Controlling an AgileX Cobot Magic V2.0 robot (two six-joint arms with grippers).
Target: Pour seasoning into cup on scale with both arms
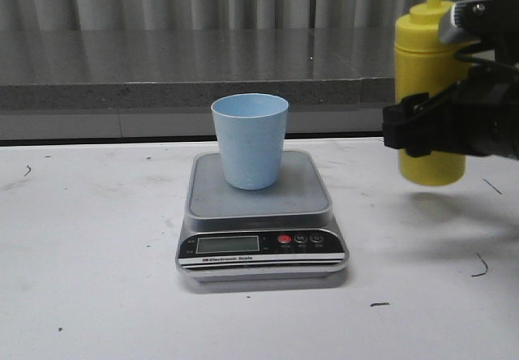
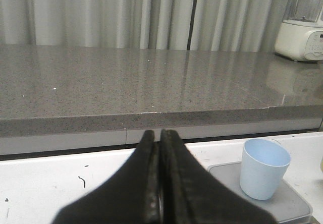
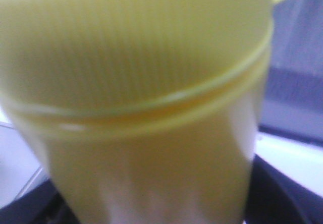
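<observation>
The light blue cup (image 1: 250, 141) stands upright on the silver scale (image 1: 312, 198) at the table's middle. The yellow seasoning bottle (image 1: 426, 60) is upright to the right of the scale, its base a little above the table, nozzle up. My right gripper (image 1: 430, 129) is shut around the bottle's middle. In the right wrist view the bottle (image 3: 151, 82) fills the frame, with dark fingers (image 3: 282, 193) at its sides. My left gripper (image 2: 160, 133) is shut and empty, out of the front view; the cup (image 2: 263, 168) and scale (image 2: 295, 206) lie to its right.
A grey stone counter ledge (image 1: 203, 76) runs behind the white table (image 1: 89, 255), with curtains behind. A white appliance (image 2: 303, 32) stands on the counter at the far right. The scale's black panel (image 1: 259, 246) faces the front.
</observation>
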